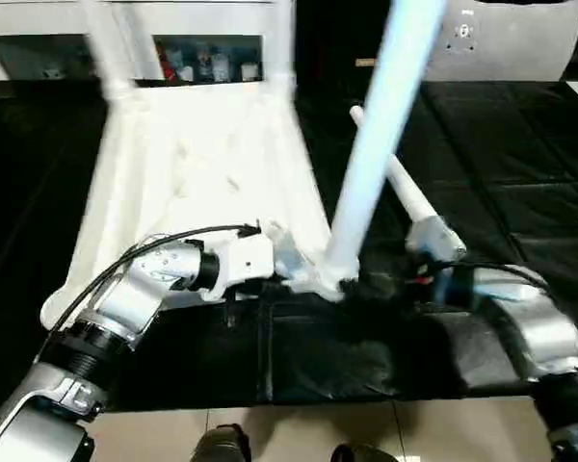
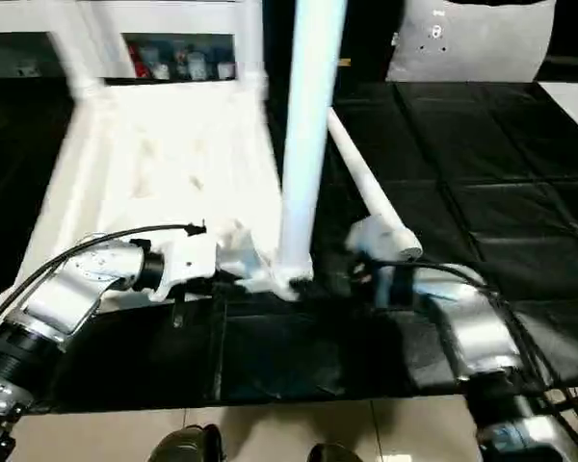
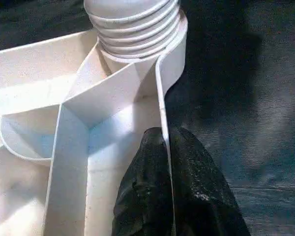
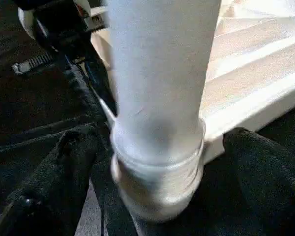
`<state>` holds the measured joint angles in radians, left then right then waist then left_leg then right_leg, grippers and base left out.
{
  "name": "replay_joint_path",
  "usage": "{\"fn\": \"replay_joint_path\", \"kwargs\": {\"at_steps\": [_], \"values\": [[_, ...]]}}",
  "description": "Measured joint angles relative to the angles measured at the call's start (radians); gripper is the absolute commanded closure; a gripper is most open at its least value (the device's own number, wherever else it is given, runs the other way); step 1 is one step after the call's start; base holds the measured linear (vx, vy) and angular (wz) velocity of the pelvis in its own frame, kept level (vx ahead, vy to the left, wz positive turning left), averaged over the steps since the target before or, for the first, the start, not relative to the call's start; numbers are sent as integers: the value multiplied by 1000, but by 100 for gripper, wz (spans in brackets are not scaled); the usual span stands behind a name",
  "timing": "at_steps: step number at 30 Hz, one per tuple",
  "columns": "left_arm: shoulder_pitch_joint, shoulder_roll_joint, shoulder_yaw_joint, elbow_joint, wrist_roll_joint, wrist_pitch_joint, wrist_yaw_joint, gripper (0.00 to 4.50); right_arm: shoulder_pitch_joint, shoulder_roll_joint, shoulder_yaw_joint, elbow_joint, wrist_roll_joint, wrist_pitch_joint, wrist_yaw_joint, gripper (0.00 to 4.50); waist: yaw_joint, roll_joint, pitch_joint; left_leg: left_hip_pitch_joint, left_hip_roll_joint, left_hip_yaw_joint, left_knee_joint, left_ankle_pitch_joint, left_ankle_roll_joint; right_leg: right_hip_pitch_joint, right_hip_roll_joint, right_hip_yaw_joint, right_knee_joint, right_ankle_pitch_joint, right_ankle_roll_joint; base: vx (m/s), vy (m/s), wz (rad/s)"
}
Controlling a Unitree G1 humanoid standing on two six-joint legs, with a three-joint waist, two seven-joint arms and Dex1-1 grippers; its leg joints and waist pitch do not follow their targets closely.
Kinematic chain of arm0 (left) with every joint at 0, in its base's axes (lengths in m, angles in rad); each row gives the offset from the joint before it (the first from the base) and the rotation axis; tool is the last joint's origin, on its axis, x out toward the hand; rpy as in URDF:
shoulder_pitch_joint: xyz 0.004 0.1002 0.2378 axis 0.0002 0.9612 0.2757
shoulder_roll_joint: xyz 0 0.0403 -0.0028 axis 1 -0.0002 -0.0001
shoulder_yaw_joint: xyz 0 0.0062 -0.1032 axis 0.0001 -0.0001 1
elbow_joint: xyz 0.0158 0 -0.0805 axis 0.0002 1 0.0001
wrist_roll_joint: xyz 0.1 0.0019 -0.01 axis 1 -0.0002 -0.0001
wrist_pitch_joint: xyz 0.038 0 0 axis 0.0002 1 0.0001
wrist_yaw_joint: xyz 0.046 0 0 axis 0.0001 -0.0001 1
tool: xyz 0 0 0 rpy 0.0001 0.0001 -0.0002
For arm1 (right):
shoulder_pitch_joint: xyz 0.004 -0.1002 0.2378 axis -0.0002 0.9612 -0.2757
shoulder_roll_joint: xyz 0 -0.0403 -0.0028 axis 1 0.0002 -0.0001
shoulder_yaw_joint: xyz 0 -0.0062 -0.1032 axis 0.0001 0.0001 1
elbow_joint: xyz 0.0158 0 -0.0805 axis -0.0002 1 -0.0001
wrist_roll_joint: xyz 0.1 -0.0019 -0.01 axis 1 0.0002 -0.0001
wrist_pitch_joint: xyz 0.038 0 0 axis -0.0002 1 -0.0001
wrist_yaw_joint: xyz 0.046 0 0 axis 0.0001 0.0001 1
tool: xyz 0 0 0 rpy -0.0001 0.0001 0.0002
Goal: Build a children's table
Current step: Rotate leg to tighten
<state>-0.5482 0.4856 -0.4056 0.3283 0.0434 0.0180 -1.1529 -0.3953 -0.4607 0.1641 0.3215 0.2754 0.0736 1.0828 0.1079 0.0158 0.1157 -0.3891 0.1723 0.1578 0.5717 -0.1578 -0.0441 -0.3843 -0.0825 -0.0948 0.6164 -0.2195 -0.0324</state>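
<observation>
left gripper [image 3: 169,147] pinches the tabletop rim [image 3: 162,83] at lower centre. right gripper [image 4: 152,196] stands spread around the upright leg [image 1: 380,144] in its corner socket [image 4: 157,187].

A black-covered work surface [image 1: 520,164] carries an upturned white children's table [image 1: 202,183], its ribbed underside facing up. The tabletop lies flat on the black cover, reaching from the surface's near edge toward the back. Legs stand upright from its corner sockets: one at the near corner [image 1: 376,154], two at the far corners. A loose white leg [image 1: 414,207] lies on the cover just beside the tabletop, on the robot's right, angled away from the near edge. Creases cross the cover. Beyond the near edge is tan tiled floor [image 1: 299,428].
</observation>
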Motion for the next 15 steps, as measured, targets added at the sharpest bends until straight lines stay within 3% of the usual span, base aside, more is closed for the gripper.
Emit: {"fn": "replay_joint_path", "kwargs": {"at_steps": [15], "values": [[-1, -6, -6, -3, 2, -15, -4, 450, -30, 20, 9, 18, 3, 50, 55, 136, 7, 0, 0, 0, 1, 1, 4, -1, 2, 1, 0, 0, 2, 1, -1, 0, 0, 0]]}}
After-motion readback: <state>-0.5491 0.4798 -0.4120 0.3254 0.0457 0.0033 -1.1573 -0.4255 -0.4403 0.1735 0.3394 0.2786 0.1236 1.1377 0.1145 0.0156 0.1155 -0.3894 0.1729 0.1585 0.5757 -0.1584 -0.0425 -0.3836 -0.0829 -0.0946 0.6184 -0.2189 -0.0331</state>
